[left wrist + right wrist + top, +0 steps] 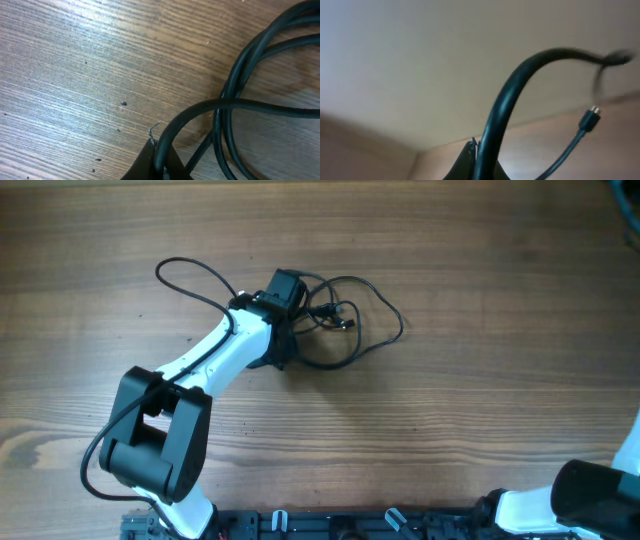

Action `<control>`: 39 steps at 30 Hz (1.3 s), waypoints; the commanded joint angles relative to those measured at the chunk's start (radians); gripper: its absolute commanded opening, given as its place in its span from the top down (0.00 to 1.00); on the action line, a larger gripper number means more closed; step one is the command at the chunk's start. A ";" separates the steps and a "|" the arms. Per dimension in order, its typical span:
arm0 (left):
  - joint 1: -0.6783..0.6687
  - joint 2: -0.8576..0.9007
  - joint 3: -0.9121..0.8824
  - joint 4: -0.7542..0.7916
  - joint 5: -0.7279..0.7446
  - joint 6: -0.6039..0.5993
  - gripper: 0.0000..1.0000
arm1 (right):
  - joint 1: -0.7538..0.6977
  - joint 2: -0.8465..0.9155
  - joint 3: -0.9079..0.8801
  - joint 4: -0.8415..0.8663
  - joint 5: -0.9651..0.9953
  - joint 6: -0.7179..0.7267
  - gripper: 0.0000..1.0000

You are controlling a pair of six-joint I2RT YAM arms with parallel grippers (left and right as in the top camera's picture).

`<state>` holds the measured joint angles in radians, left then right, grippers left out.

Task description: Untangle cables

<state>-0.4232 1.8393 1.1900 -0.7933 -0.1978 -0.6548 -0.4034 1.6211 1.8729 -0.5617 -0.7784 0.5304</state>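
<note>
Overhead, the thin black bendy cables (355, 320) lie tangled in the middle of the brown wooden table (480, 420), stretched left to right. The left gripper (158, 164) is clenched on one strand. The right gripper (478, 162) pinches another black cord (520, 75), its plug end (590, 119) dangling. The pulling-apart step looks started; next both grippers open and let go.

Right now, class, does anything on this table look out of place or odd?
Yes. The cables lie in a tangled heap, loops crossing each other. The left fingers pinch a strand.
</note>
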 commanded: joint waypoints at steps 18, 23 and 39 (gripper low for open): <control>0.005 0.011 -0.013 0.064 0.038 0.019 0.96 | -0.282 0.169 0.026 0.006 0.435 -0.021 0.96; 0.005 0.011 -0.013 0.065 0.048 0.019 0.96 | -0.244 0.175 0.035 0.095 0.472 -0.008 0.96; 0.005 0.011 -0.013 0.064 0.048 0.019 0.94 | -0.134 0.537 0.035 -0.064 0.757 -0.184 0.96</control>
<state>-0.4232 1.8397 1.1843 -0.7322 -0.1555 -0.6476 -0.5339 2.1136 1.8969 -0.6056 -0.0692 0.3771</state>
